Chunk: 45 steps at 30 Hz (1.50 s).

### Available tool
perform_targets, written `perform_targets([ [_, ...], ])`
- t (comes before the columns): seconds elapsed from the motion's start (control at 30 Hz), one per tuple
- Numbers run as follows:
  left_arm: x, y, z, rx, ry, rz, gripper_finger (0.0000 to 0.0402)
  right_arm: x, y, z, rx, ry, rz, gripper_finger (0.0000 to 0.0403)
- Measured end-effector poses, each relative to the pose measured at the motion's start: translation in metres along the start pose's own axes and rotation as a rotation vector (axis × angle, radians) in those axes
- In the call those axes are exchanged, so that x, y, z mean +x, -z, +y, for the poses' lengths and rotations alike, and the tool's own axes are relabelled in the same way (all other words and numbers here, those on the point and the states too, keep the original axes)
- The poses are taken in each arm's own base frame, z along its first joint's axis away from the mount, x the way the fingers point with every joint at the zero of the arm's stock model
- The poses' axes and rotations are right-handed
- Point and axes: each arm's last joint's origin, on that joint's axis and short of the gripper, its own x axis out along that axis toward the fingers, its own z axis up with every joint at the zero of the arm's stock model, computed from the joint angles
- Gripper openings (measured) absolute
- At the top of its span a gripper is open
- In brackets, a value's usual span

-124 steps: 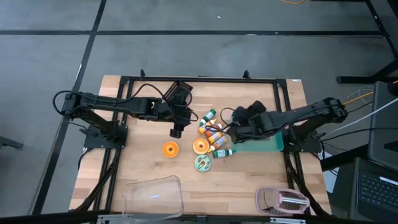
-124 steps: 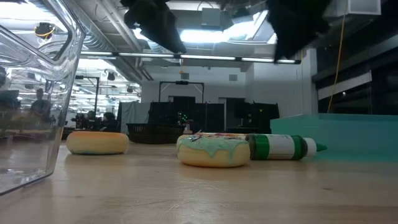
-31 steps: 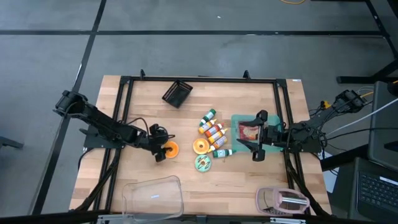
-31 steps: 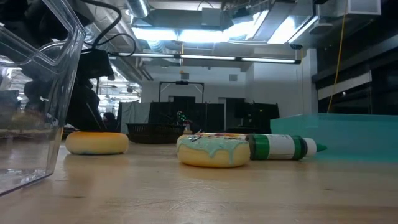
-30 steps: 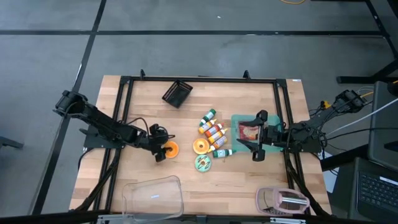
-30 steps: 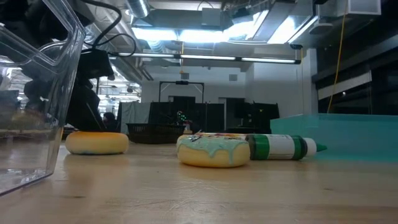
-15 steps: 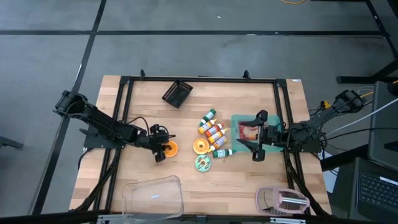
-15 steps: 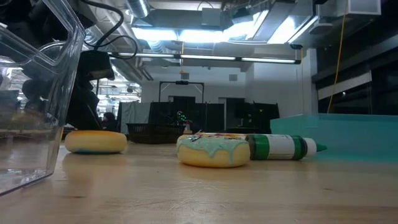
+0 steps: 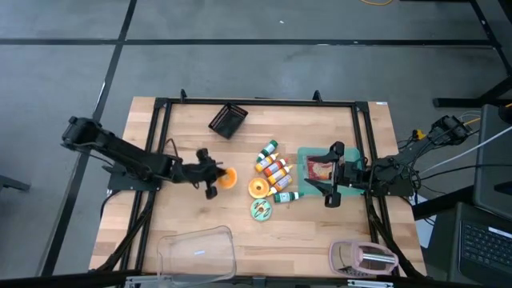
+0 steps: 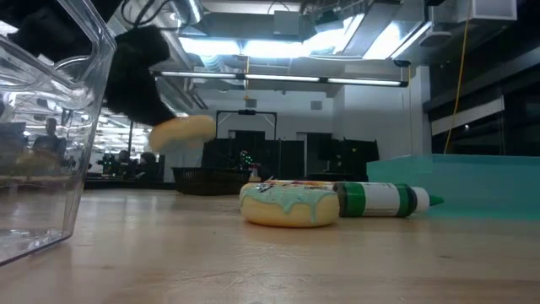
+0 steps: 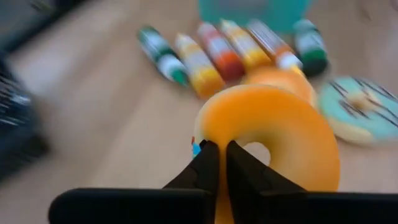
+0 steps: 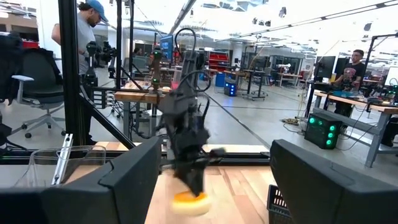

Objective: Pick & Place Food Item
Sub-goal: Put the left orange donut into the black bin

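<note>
1. Left of the table's centre, the left gripper [image 9: 214, 178] is pinched tight on the rim of the orange doughnut [image 9: 226, 178], its fingers [image 11: 208, 163] nearly meeting through the soft ring.
2. Seen from the low view, the doughnut [image 10: 181, 133] hangs clear above the wooden table [image 9: 184, 220], tilted; it looks smooth and plain, though blur makes its surface hard to judge.
3. Beside it on the table lie a second orange doughnut [image 9: 258, 188] and a mint-iced doughnut [image 9: 261, 210] with dark stripes and a pale yellow base.
4. Just beyond them is a row of small round sauce bottles [image 9: 274, 170] with coloured bands, lying on their sides, plus one green-banded bottle [image 9: 286, 197] near the iced doughnut.
5. At the right side, the right gripper [image 9: 329, 190] hovers with its fingers spread wide, holding nothing, over the edge of a teal tray [image 9: 304, 153].
6. A dark mesh basket [image 9: 227, 120] sits at the far side, and a clear plastic container [image 9: 197, 251] at the near edge.
</note>
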Motion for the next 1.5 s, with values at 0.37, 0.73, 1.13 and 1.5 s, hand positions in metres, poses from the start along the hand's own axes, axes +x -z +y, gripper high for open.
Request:
perform_targets([
  [0.37,-0.004,-0.041,0.075,0.007,-0.297,-0.096,0.0019,0.000,-0.001,0.000,0.000,0.001,-0.006,0.0295],
  [0.73,0.000,-0.092,0.150,-0.006,-0.367,0.022,0.0019,0.000,-0.002,0.000,-0.004,-0.002,-0.019,0.0295],
  [1.13,0.057,-0.072,0.194,-0.073,-0.322,0.238,0.0019,0.000,-0.002,0.000,-0.004,-0.007,-0.020,0.0295],
  [1.5,0.069,-0.075,0.199,-0.063,-0.350,0.255,0.0019,0.000,-0.002,0.000,-0.007,-0.007,-0.020,0.0295],
])
